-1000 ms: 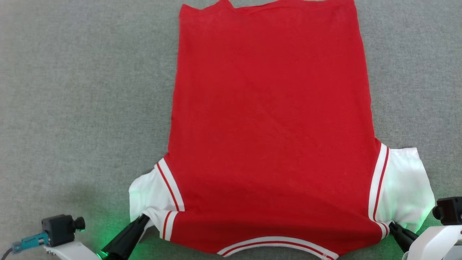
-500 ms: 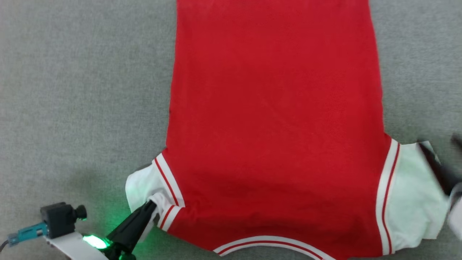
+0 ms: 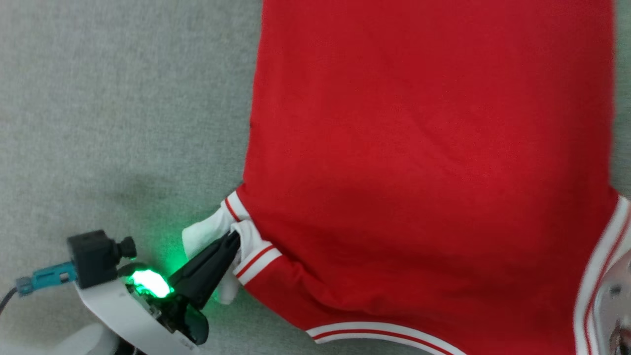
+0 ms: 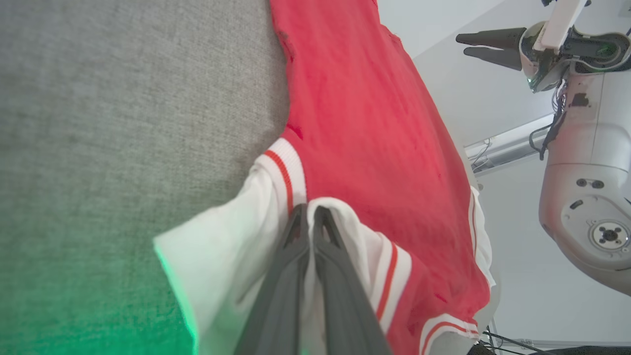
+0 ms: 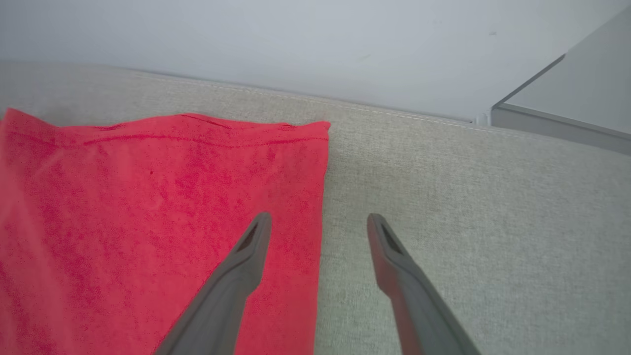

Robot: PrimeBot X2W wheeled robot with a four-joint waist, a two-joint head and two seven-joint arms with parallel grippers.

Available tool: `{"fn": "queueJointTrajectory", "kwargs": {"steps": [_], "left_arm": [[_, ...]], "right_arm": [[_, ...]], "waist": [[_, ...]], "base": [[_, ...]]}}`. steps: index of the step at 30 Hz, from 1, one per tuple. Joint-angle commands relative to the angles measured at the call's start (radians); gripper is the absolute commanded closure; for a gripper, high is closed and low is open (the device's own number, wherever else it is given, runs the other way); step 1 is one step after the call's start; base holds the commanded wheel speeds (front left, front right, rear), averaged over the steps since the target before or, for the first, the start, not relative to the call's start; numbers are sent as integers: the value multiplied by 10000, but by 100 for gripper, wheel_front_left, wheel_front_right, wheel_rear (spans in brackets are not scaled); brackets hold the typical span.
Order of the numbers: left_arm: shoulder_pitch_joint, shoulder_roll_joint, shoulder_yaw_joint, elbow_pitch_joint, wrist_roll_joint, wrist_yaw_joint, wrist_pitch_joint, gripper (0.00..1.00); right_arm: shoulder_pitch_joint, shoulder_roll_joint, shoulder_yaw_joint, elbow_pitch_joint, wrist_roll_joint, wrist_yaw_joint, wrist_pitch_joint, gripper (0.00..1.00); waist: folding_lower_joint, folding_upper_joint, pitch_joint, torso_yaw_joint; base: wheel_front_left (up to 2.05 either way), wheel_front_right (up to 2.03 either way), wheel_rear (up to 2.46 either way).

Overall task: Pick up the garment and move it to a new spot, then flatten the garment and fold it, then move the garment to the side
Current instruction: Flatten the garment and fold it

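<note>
The garment (image 3: 419,172) lies spread on the grey fabric surface, red body flat with its striped neckline trim at the near edge. My left gripper (image 3: 232,241) is shut on the bunched white left sleeve (image 4: 231,246), with its fingertips at the striped sleeve seam (image 4: 286,172). My right gripper (image 5: 318,222) stands open above the garment's right side edge (image 5: 323,197), one finger over the red cloth (image 5: 148,222) and one over the bare surface. In the left wrist view that right gripper (image 4: 473,44) hangs high in the air. The front print is hidden.
The grey fabric surface (image 3: 98,98) stretches left of the garment and right of its hem (image 5: 468,222). Its far edge meets a pale wall (image 5: 296,39). A grey ledge (image 5: 567,108) stands at the far right. A blurred pale part of my right arm (image 3: 611,305) shows at the lower right.
My left gripper has pulled the left sleeve up and in toward the red body. My right gripper has let go of the right sleeve and lifted away. The head camera has shifted.
</note>
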Motion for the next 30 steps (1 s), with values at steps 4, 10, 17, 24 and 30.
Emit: {"fn": "queueJointTrajectory", "kwargs": {"steps": [4, 10, 17, 24, 30], "left_arm": [[-646, -139, -377, 25, 87, 23, 13, 100], [-1178, -257, -447, 196, -66, 40, 13, 100], [-1452, -156, -411, 382, -138, 100, 22, 100], [-1405, -92, -274, 348, -106, 106, 22, 100], [-1022, -120, 248, 325, -67, 107, 12, 100]], "right_arm": [[-1349, 22, -559, 1307, -1212, -9, -220, 0], [-2235, 186, -1289, 2625, -2246, -8, -382, 0], [-2141, 308, -1753, 3640, -2591, -3, 6, 0], [-2193, 310, -1656, 3738, -2256, -1, -247, 100], [-2181, 254, -1575, 3431, -2002, -4, -770, 100]], "waist": [[0, 0, 1217, 1085], [0, 0, 1752, 1351], [0, 0, 1955, 1311], [0, 0, 1865, 1129], [0, 0, 1312, 792]], "base": [[0, 0, 0], [0, 0, 0], [0, 0, 0], [0, 0, 0], [0, 0, 0]]}}
